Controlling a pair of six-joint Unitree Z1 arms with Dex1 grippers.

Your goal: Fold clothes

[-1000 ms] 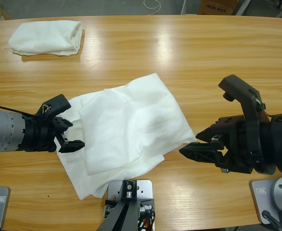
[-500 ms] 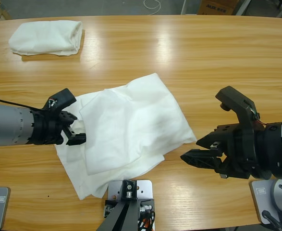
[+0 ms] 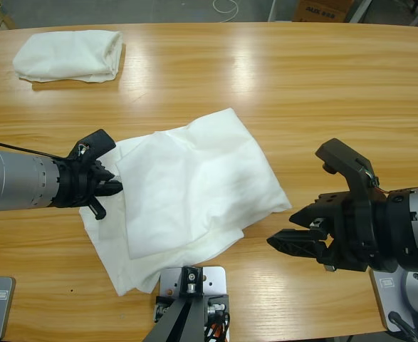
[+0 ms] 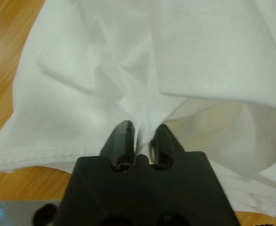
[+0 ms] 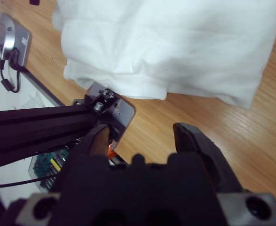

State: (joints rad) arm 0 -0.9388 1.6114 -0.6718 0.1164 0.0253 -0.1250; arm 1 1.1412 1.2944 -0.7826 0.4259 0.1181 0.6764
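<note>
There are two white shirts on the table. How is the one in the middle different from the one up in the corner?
The middle T-shirt lies spread out, rumpled, in loose overlapping layers; the corner T-shirt is folded into a compact bundle. The middle one has the left gripper shut on its edge, while the corner one lies untouched, away from both arms. Both are plain white fabric on the wooden table.

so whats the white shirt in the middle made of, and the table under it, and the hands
The shirt looks like soft matte cotton knit: it creases, drapes and bunches where the left hand pinches it. The table looks like varnished wood or wood veneer, with visible grain and glossy light reflections. The right hand seems to be matte black plastic or coated metal; the look leaves that open.
</note>
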